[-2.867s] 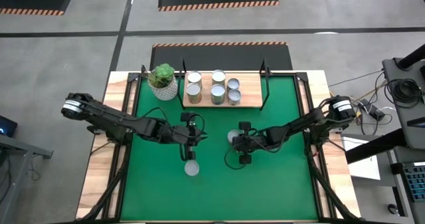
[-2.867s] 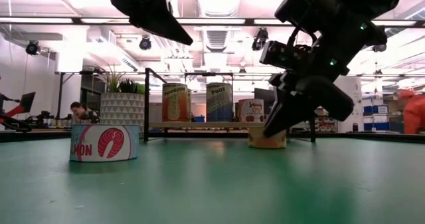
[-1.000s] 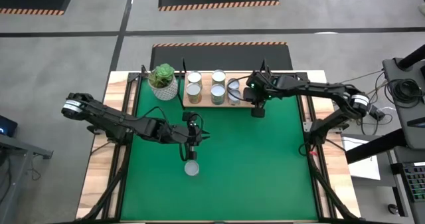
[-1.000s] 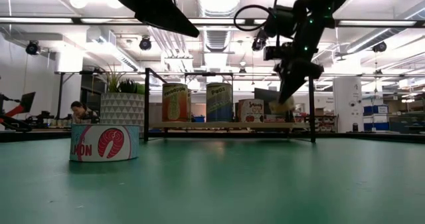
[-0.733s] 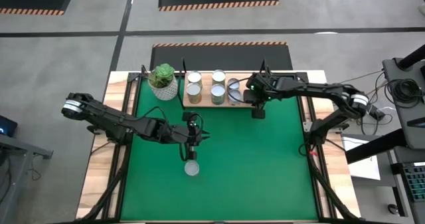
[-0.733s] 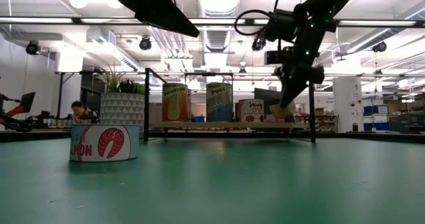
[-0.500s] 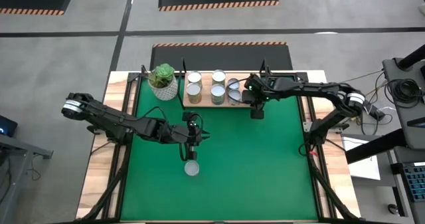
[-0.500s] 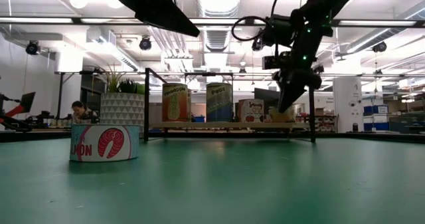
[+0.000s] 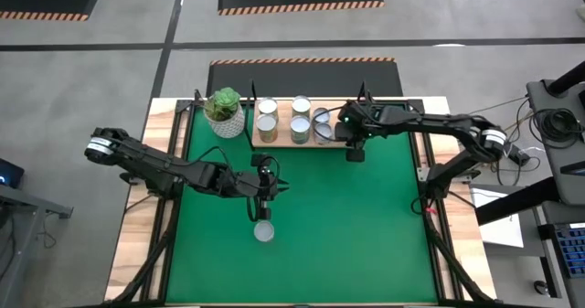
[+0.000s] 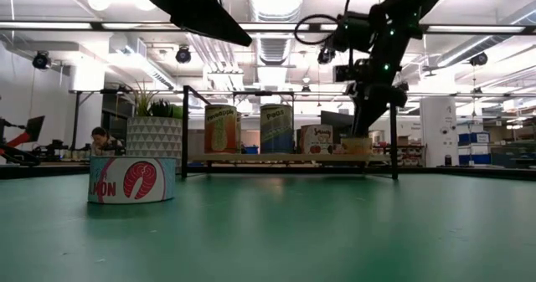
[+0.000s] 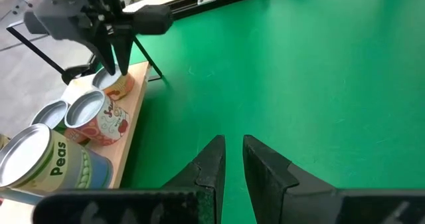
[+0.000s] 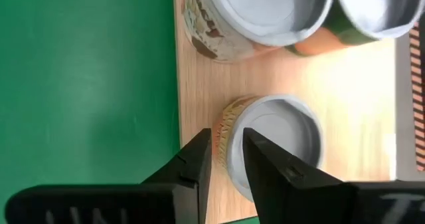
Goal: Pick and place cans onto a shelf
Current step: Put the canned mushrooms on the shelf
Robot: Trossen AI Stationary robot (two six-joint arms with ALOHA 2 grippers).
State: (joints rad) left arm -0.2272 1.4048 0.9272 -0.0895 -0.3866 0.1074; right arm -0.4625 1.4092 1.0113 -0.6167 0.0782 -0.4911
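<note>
My right gripper is over the right end of the shelf, slightly open around the rim of a tan-labelled can that stands on the light-wood board. Several other cans stand upright on the board to its left. A salmon-labelled can stands on the green mat. My left gripper hovers above the mat just beyond that can, touching nothing, its fingers together but for a narrow slit. My right gripper has let go of the tan-labelled can but is still astride its top rim, on the side facing the mat. One finger is over the lid and the other is outside the wall. The fingers point down from above. The can stands upright with its bottom on the board.
A white pot with a green plant stands at the shelf's left end. Thin black posts rise at the shelf's ends, one close to my right gripper. Open green mat lies to the right of the salmon can.
My right gripper has gone up and across from over the mat to the shelf's right end with the tan-labelled can. The can hung tilted just above the board and now stands upright on it.
</note>
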